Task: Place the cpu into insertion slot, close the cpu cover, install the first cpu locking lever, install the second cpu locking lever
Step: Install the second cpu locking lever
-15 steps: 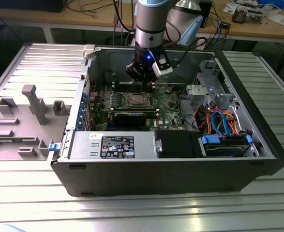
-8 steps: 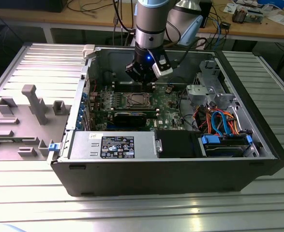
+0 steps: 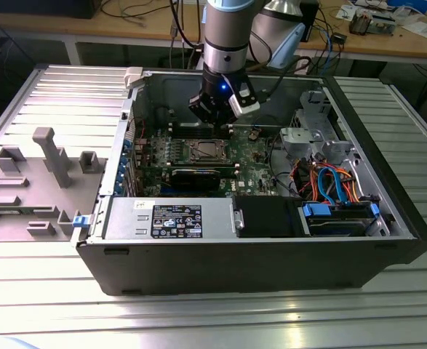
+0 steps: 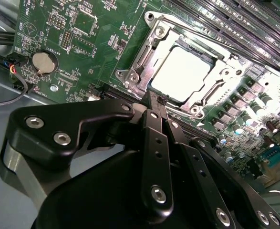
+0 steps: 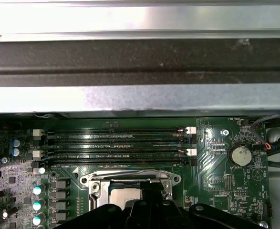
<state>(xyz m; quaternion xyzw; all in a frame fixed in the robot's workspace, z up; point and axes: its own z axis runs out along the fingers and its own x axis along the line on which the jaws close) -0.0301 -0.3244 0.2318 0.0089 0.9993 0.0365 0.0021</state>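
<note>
Two steps are looking finished, judging by the second wrist view: the cpu (image 4: 182, 74) is sitting flat in the insertion slot (image 4: 155, 90), and the cpu cover (image 4: 219, 82) is lying down around it, framing the bright metal face. The levers are harder to judge; thin metal rods are running along the cover's edges, but whether either is latched I cannot tell. The gripper (image 4: 151, 98) is hovering just beside the cover's near edge, its dark fingers (image 4: 155, 143) pressed together and pinching nothing. In the exterior view the gripper (image 3: 212, 120) is hanging inside the open computer case (image 3: 271, 269), just behind the cover (image 3: 202, 152).
</note>
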